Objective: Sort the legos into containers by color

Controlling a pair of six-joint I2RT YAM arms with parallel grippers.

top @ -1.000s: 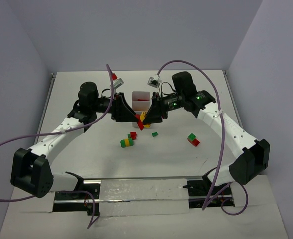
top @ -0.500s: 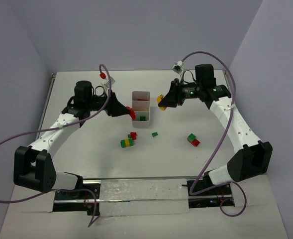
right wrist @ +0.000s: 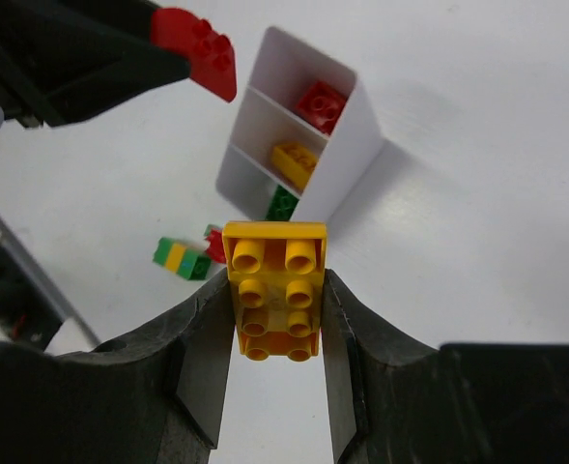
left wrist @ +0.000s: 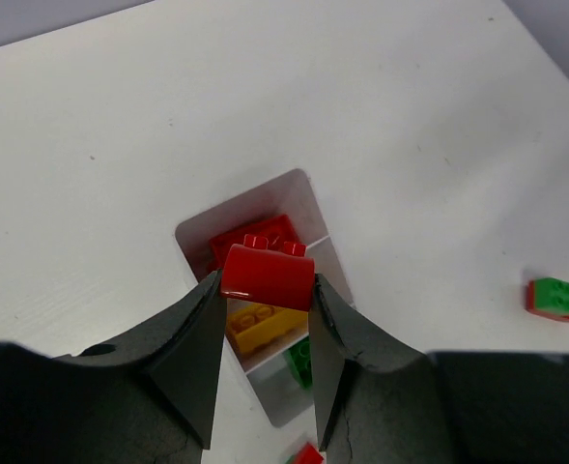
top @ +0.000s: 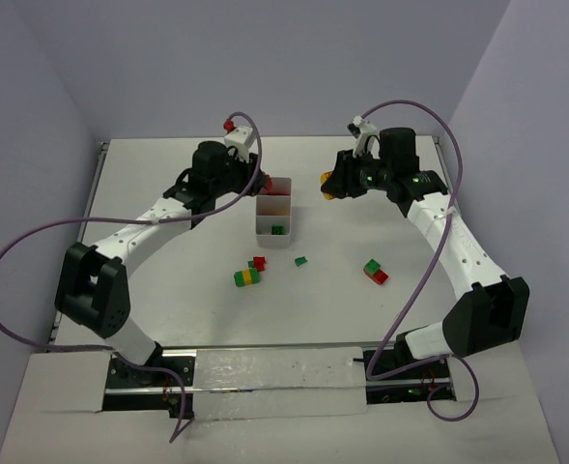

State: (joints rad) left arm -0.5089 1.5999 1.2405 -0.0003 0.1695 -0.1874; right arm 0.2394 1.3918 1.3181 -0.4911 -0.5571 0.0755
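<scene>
The white three-compartment tray (top: 273, 240) stands at table centre, holding a red, a yellow and a green brick, one colour per compartment. My left gripper (top: 263, 186) is shut on a red brick (left wrist: 267, 275) and holds it above the tray's (left wrist: 334, 266) far end, over the red compartment. My right gripper (top: 330, 184) is shut on a yellow brick (right wrist: 276, 290) and hovers in the air to the right of the tray (right wrist: 354, 159). Loose on the table are a green-yellow stack (top: 247, 277), a red brick (top: 258, 263), a small green brick (top: 301, 261) and a green-red stack (top: 375, 272).
The loose bricks lie between the tray and the arm bases. Purple cables arch over both arms. Walls close the table at the back and sides. The left gripper's red brick (right wrist: 199, 48) shows in the right wrist view, above the tray.
The grippers were together in front of the tray one second ago, then drew apart. The left has swung in over the tray's far end with the red brick; the right holds the yellow brick to its right.
</scene>
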